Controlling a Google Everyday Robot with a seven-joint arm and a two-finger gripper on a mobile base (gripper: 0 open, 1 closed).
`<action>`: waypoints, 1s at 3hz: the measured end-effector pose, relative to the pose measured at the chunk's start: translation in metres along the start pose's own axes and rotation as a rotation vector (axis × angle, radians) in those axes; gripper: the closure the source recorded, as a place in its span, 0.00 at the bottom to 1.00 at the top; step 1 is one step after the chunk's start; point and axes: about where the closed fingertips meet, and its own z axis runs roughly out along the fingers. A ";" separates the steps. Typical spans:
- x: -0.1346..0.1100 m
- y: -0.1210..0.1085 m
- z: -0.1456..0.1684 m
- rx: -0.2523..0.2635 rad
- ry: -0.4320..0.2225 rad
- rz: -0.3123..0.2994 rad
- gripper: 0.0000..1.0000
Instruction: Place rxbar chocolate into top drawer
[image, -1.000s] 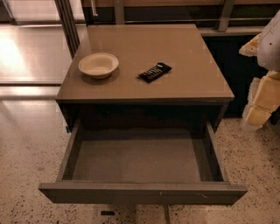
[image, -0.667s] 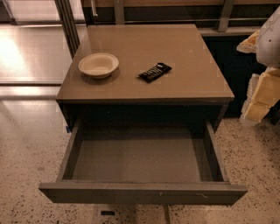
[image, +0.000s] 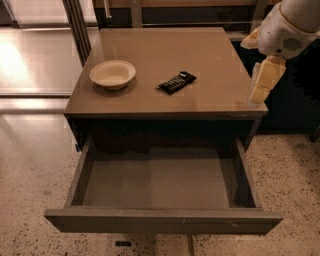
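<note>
The rxbar chocolate (image: 177, 81), a small black bar with white lettering, lies flat on the cabinet top, right of centre. The top drawer (image: 160, 220) is pulled out wide below it, and its flat grey bottom is bare. My gripper (image: 260, 89) hangs from the white arm at the upper right, over the cabinet's right edge. It is well to the right of the bar and holds nothing that I can see.
A cream round bowl (image: 113, 74) sits on the cabinet top (image: 210, 55), left of the bar. Metal frame legs (image: 77, 25) stand at the back left. Speckled floor (image: 30, 165) surrounds the cabinet, and dark furniture stands to its right.
My arm and gripper have moved left, from beside the cabinet to over its right edge. The bar, bowl and drawer have not moved.
</note>
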 end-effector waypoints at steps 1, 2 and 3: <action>-0.003 -0.044 0.049 -0.075 -0.065 -0.023 0.00; -0.016 -0.091 0.105 -0.091 -0.124 -0.027 0.00; -0.041 -0.131 0.150 -0.069 -0.161 -0.052 0.00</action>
